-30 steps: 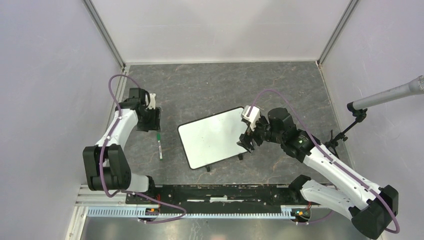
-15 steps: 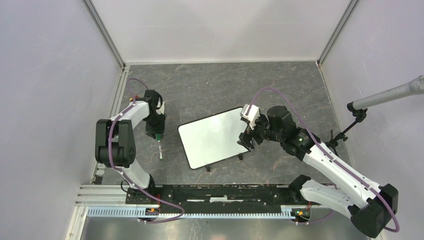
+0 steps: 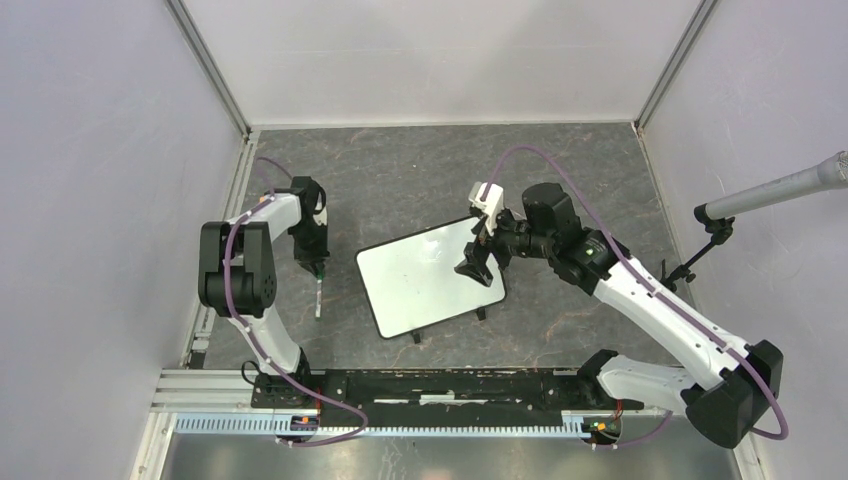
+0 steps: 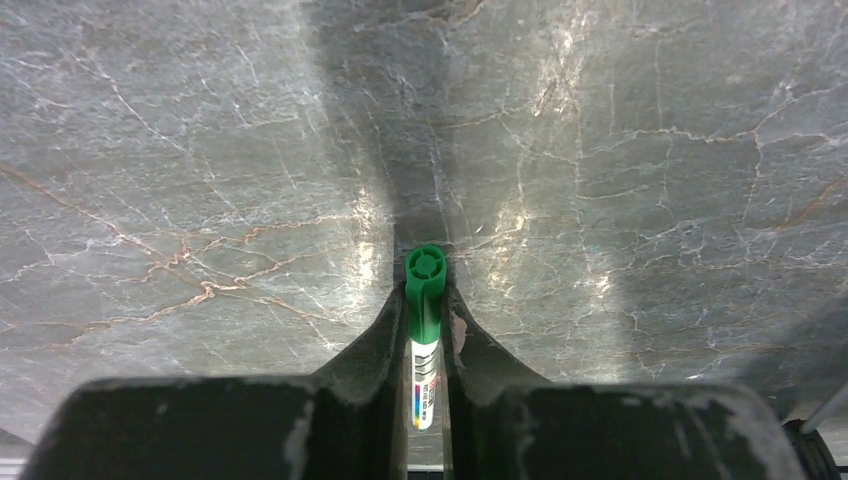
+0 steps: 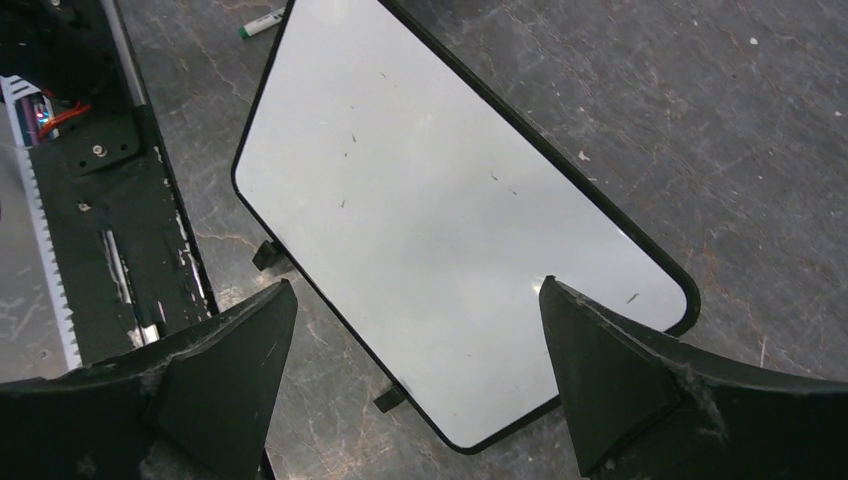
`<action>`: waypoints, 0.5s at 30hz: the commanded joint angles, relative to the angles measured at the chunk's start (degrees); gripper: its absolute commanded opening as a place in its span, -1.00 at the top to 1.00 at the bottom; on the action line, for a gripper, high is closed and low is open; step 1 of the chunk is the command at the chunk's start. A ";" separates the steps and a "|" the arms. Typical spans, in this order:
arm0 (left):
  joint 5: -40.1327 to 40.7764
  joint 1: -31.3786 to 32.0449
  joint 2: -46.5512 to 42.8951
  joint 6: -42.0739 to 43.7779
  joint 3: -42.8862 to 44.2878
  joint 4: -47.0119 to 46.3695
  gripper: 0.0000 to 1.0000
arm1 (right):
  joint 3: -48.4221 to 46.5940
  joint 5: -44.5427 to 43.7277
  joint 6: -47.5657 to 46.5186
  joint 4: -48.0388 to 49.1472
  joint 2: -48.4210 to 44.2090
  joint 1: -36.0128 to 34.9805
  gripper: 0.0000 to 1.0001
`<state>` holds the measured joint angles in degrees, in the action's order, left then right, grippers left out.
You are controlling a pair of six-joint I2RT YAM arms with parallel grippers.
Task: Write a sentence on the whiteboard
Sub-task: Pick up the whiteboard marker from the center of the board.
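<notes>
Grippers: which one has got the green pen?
The left gripper: its two fingers sit tight on either side of the green marker. The right gripper hangs wide open above the whiteboard, holding nothing.

Table: dark grey, marbled, enclosed by pale walls. Whiteboard: one, black-framed with rounded corners, lying near the centre, turned askew to the table edges, two small black feet showing at its near side. Marker: one, white barrel, lying on the table well left of the board. Left gripper: pointed down at the marker's far end; finger position too small to read here. Right gripper: above the board's right part. Purple cable: one along each arm. Black rail: along the near edge, carrying both arm bases. Pole: grey, with a black clamp, at the right wall.
</notes>
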<state>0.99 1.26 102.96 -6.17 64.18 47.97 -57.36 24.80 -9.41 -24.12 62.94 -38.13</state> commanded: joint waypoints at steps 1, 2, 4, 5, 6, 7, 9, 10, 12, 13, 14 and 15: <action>-2.94 -1.15 0.36 -3.62 2.29 -4.11 0.80 | -3.89 3.97 1.99 1.05 1.23 0.24 -0.96; -3.49 -1.17 -0.64 -3.83 2.71 -4.11 0.89 | -3.96 3.95 2.24 1.58 1.29 0.33 -0.96; -5.24 -3.27 -3.28 -4.18 3.87 -3.83 0.95 | -4.36 3.87 2.59 2.52 1.14 0.41 -0.96; -6.21 -3.93 -4.74 -4.36 5.19 -3.22 0.95 | -4.90 3.65 2.85 2.80 1.21 0.47 -0.96; -7.55 -4.46 -6.56 -4.44 6.94 -2.34 0.95 | -5.65 3.27 2.98 2.78 1.50 0.51 -0.96; -8.79 -5.28 -8.79 -4.74 9.20 -1.61 0.95 | -6.85 2.90 2.99 2.63 1.93 0.56 -0.96; -12.23 -6.77 -12.78 -5.74 14.03 -0.66 0.95 | -9.81 2.45 3.07 1.94 3.36 0.69 -0.96; -14.14 -7.47 -14.41 -6.36 16.80 -0.24 0.95 | -11.45 2.38 3.35 1.88 4.06 0.77 -0.96; -18.50 -8.58 -17.80 -8.37 22.18 1.08 0.95 | -13.63 2.65 4.65 2.68 5.16 0.86 -0.96; -21.34 -9.10 -19.14 -10.03 24.55 1.17 0.95 | -14.32 2.93 5.59 3.80 5.46 0.80 -0.96; -23.55 -9.30 -20.78 -11.92 26.20 1.05 0.95 | -14.61 3.26 7.12 5.28 5.53 0.86 -0.96; -25.86 -9.43 -22.37 -13.75 27.19 0.07 0.95 | -14.59 3.51 8.54 7.18 5.54 0.87 -0.96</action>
<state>-12.91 -7.20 89.30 -11.77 83.96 48.29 -68.51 27.00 -5.74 -22.92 68.20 -37.47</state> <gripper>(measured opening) 0.177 0.979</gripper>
